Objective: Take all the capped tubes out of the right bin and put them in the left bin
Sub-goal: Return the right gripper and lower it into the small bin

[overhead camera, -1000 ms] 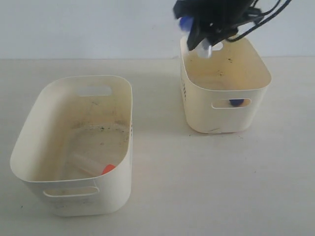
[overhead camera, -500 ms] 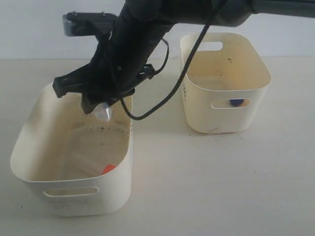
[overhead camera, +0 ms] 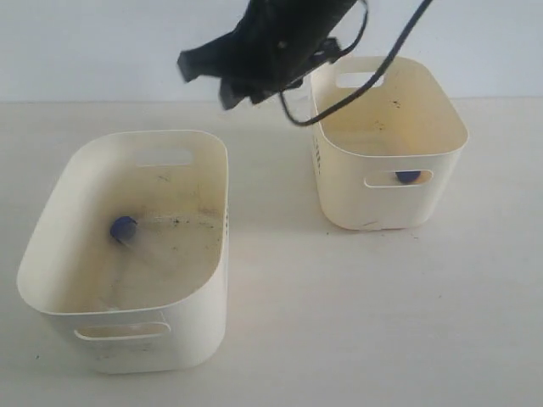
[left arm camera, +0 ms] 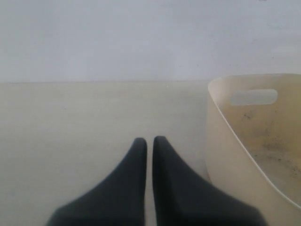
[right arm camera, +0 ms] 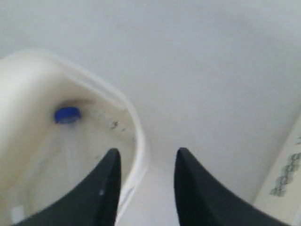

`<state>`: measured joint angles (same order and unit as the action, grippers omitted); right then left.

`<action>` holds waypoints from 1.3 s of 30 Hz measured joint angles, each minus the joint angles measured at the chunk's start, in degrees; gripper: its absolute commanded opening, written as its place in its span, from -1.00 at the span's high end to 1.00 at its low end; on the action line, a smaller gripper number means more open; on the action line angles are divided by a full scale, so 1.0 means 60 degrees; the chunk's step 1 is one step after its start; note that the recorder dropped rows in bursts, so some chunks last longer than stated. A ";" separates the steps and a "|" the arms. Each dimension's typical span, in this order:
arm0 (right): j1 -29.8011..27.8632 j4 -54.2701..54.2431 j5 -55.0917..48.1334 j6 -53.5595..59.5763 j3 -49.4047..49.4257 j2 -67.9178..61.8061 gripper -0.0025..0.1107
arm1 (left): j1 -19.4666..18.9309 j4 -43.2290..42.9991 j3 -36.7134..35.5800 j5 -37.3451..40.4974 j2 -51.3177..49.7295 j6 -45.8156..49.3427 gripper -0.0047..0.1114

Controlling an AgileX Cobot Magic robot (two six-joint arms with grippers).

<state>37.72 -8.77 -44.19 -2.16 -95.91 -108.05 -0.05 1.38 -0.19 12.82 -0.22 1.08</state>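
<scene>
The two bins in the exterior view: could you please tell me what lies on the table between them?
Nothing does: in the exterior view, the table between the left bin and the right bin is bare.

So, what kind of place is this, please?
Probably a robot test bench or laboratory: a black robot arm over a pale tabletop, two cream plastic oval tubs, and a small clear plastic tube with a blue cap inside the nearer tub.
</scene>
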 measured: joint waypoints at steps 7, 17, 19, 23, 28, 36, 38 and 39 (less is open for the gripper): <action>-0.2023 0.0140 0.0713 -0.0406 0.0000 -0.0017 0.79 | 0.0000 0.0000 0.0000 0.0000 0.0000 0.0000 0.85; -0.3168 0.0375 0.0959 -0.0867 0.0000 -0.1524 0.74 | 0.0000 0.0000 0.0000 0.0000 0.0000 0.0000 0.85; -0.3168 0.0545 0.0959 -0.1052 0.0000 -0.1675 0.74 | 0.0000 0.0000 0.0000 0.0000 0.0000 0.0000 0.85; -0.3168 0.0762 0.1006 -0.1312 0.0000 -0.1895 0.74 | 0.0000 0.0000 0.0000 0.0000 0.0000 0.0000 0.85; -0.3168 0.1103 0.1058 -0.1540 0.0000 -0.2276 0.74 | 0.0000 0.0000 0.0000 0.0000 0.0000 0.0000 0.85; -0.3292 0.1840 0.1000 -0.2275 0.0000 -0.2473 0.74 | 0.0000 0.0000 0.0000 0.0000 0.0000 0.0000 0.85; -0.3292 0.1910 0.0951 -0.2291 0.0000 -0.2473 0.74 | 0.0000 0.0000 0.0000 0.0000 0.0000 0.0000 0.85; -0.3292 0.1932 0.0903 -0.2314 0.0000 -0.2473 0.74 | 0.0000 0.0000 0.0000 0.0000 0.0000 0.0000 0.85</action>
<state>17.97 2.82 -38.78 -16.04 -95.91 -122.89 -0.05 1.38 -0.19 12.82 -0.22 1.08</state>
